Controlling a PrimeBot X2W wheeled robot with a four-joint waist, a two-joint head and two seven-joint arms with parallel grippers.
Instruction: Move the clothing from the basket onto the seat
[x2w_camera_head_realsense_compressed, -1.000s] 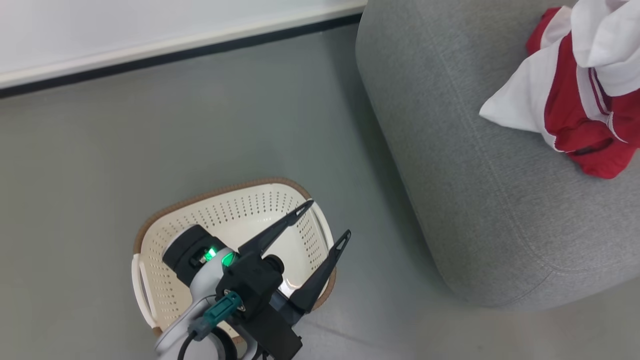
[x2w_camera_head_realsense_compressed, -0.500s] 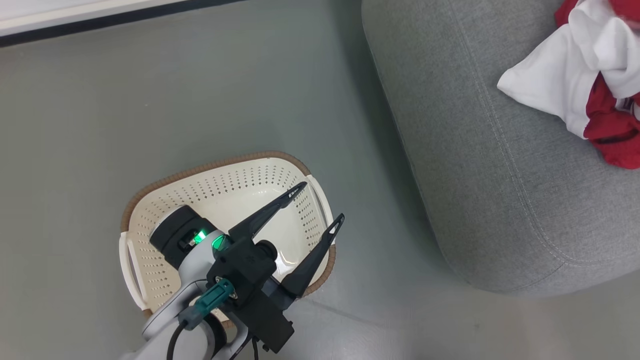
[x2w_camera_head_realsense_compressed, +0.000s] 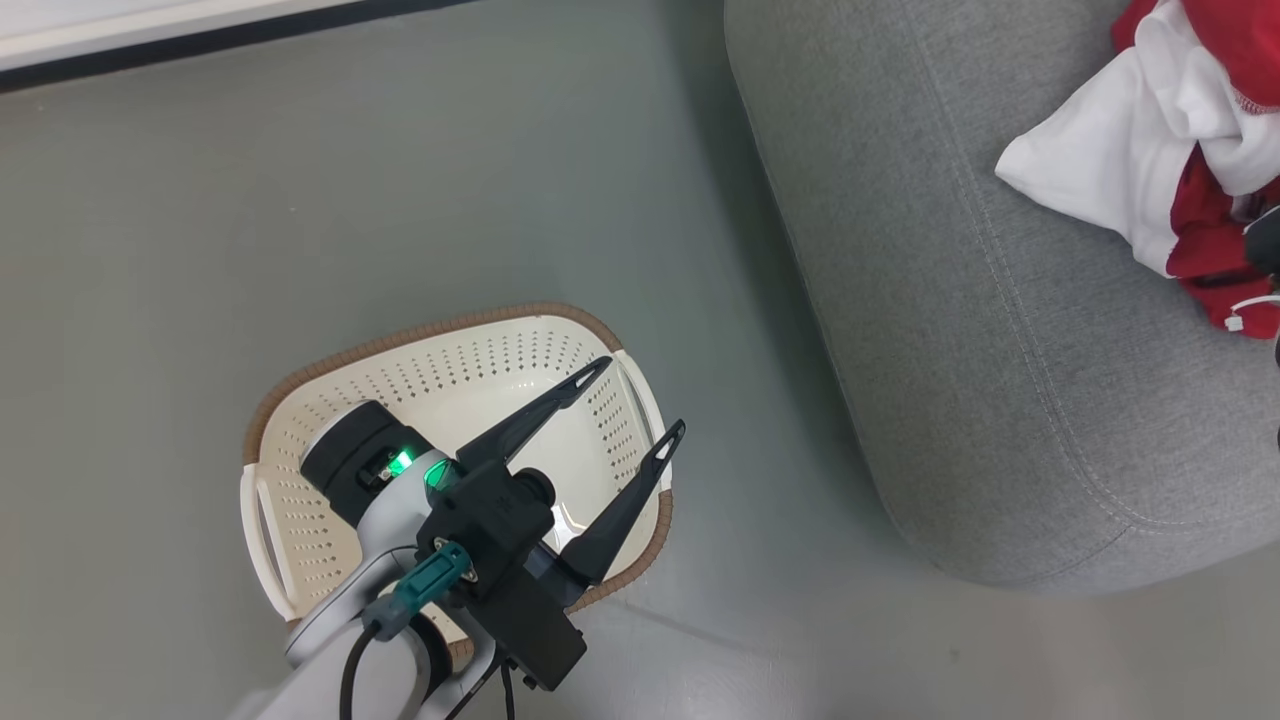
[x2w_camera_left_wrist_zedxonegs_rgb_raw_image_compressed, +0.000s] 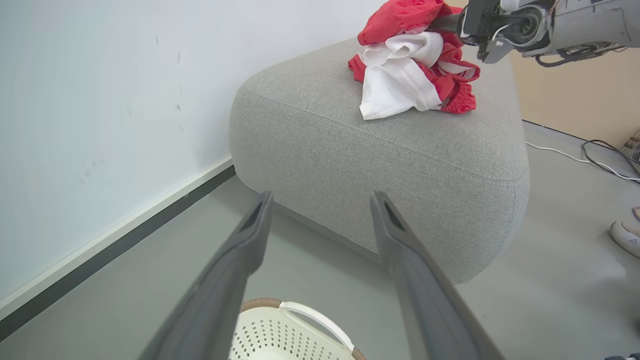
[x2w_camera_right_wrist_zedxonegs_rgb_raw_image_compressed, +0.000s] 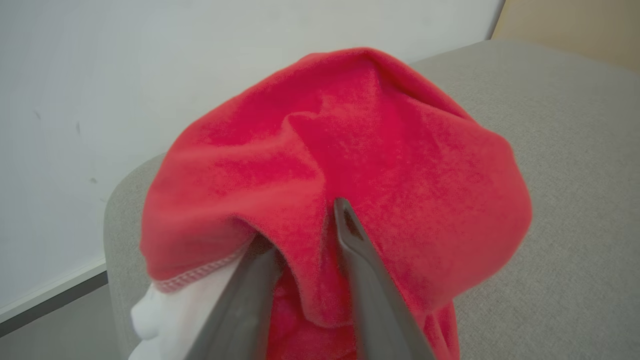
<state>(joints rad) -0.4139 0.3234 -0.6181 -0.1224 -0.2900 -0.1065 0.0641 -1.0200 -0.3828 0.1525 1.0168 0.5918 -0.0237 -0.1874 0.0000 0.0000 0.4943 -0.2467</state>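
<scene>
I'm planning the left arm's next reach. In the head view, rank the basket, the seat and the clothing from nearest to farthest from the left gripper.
1. basket: directly beneath the left gripper.
2. seat: off to the gripper's right, apart from the basket.
3. clothing: piled on the seat's far right side.

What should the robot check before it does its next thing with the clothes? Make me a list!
1. Red piece is above the seat: ok.
2. Right gripper has let go of it: not ok, it is still opening.
3. Clothing pile lies back from the seat's edge: ok.
4. Left gripper is free: ok, open and holding nothing, above the basket.
5. Basket emptied: cannot tell; no clothing in the part in view, but the left arm hides the rest.
</scene>
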